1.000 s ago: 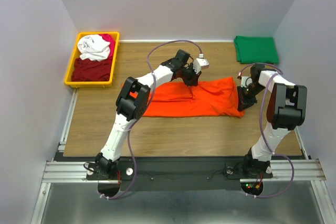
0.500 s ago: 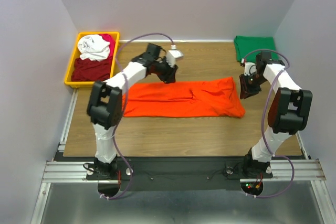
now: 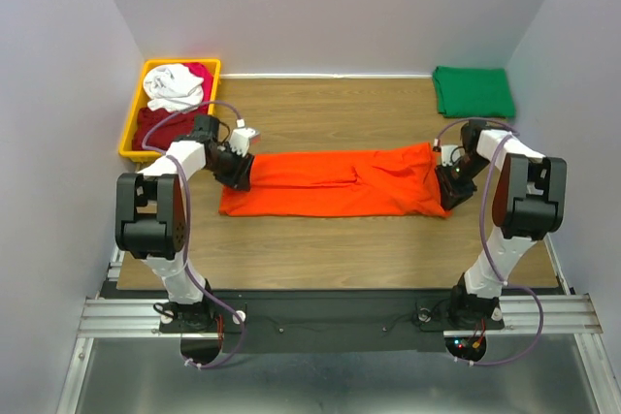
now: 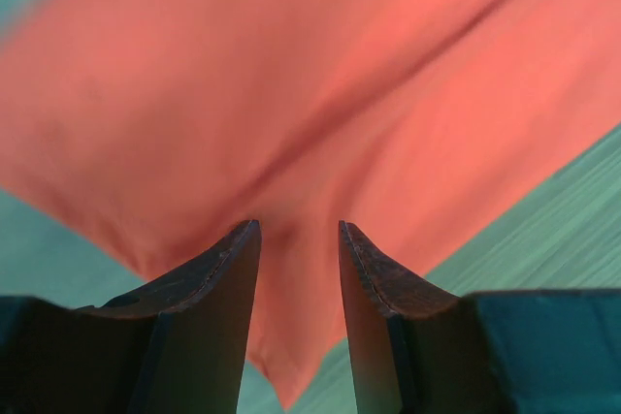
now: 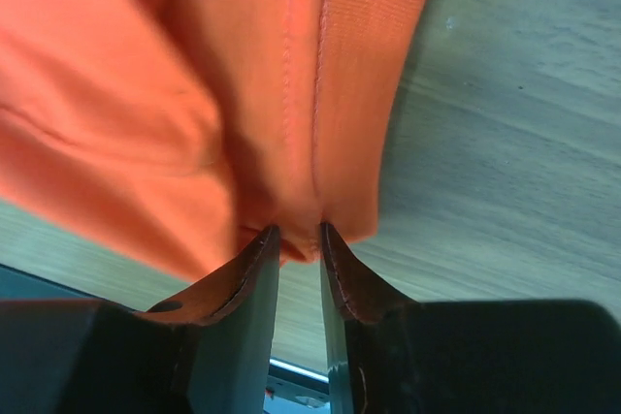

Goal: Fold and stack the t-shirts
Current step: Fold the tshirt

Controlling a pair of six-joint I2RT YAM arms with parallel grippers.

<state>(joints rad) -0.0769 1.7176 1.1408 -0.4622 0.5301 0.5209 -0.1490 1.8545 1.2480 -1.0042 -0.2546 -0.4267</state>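
Top external view showed a yellow bin (image 3: 126, 148) at the table's (image 3: 320, 244) far left corner, holding a white shirt (image 3: 175, 87), a dark red shirt (image 3: 170, 129) and a magenta shirt (image 3: 201, 73). A folded green shirt (image 3: 473, 91) lay at the far right corner. The orange shirt (image 3: 335, 183) lay lengthwise mid-table, bare wood before and behind it. The left tool (image 3: 237, 170) stood spread over its left end. The right tool (image 3: 452, 186), narrowly parted, had the right hem at its tips; whether it pinched, I could not tell.

You see matt, soft cloth in the orange t-shirt (image 3: 330, 186), smooth wood grain on the table (image 3: 330, 239), glossy yellow plastic in the upper-left bin (image 3: 132, 113), and brushed metal along the bottom rail (image 3: 126, 315).
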